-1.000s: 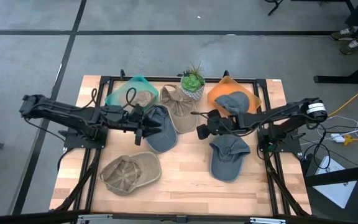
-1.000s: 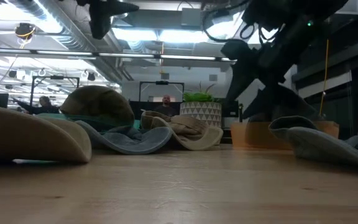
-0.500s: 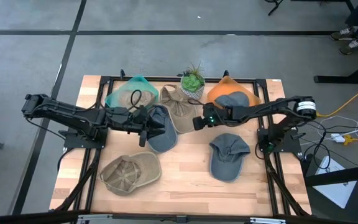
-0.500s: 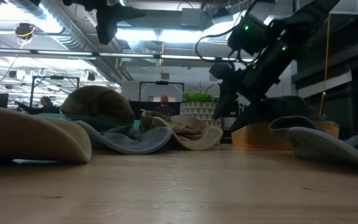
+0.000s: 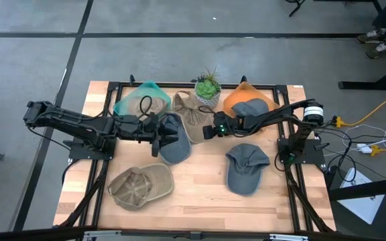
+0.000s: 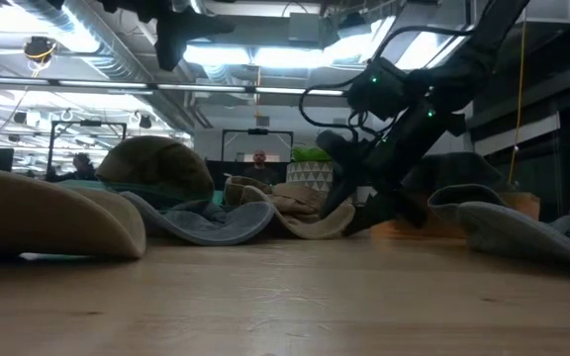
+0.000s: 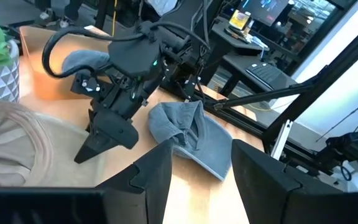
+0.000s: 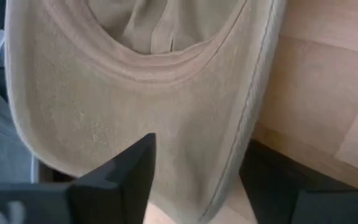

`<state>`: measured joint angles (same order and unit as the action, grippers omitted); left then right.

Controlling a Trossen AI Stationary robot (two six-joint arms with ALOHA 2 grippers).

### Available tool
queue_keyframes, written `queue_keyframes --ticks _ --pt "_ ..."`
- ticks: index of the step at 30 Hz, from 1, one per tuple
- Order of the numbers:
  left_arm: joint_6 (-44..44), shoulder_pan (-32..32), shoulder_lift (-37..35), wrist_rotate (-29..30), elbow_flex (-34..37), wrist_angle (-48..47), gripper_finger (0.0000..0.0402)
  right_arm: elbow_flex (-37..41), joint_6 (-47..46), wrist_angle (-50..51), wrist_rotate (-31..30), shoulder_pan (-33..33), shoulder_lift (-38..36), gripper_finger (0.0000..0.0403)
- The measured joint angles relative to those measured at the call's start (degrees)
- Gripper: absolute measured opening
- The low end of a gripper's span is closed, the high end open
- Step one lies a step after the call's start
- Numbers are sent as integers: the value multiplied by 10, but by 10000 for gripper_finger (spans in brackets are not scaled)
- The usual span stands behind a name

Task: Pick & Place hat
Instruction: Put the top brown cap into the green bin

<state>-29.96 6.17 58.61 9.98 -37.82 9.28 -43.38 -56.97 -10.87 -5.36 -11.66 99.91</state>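
A tan hat [image 5: 191, 115] lies at the table's middle, its brim [image 8: 166, 106] flat on the wood. My right gripper [image 5: 208, 132] is open and low at that brim's right edge. In the right wrist view one finger [image 8: 120, 177] and the other [image 8: 272, 180] stand on either side of the brim edge. My left gripper [image 5: 158, 138] is open and hovers high [image 6: 174, 40] over a blue-grey cap [image 5: 173, 142] beside the tan hat. Another blue cap [image 5: 246, 167] lies on the near right, and a tan cap [image 5: 139, 186] on the near left. My right gripper comes at the tan hat's brim edge [image 8: 229, 155] slanting down from the table's right, with one open finger on each side of it. I cannot tell whether the fingers touch the brim. The hat lies flat on the table.
A teal tray [image 5: 146, 90] with a tan hat and an orange tray [image 5: 236, 97] with a grey cap [image 5: 250, 109] stand at the far edge. A potted plant [image 5: 208, 87] stands between them. Bare wood shows along the near middle [image 5: 200, 194].
My right gripper has moved from above the wood just right of the tan hat's brim toward the table's left and far side. It has come down to the tan hat's brim. The hats lie as before.
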Motion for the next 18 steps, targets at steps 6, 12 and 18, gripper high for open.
queue_keyframes --ticks 6,12,18 --pt "12 0 0 10 0 0 159 0 5 -6 -10 0 3 90" --pt "12 0 0 10 0 -1 159 -1 26 -11 5 8 -7 18" --pt "16 0 0 5 0 -5 159 0 74 61 -26 27 -61 12"
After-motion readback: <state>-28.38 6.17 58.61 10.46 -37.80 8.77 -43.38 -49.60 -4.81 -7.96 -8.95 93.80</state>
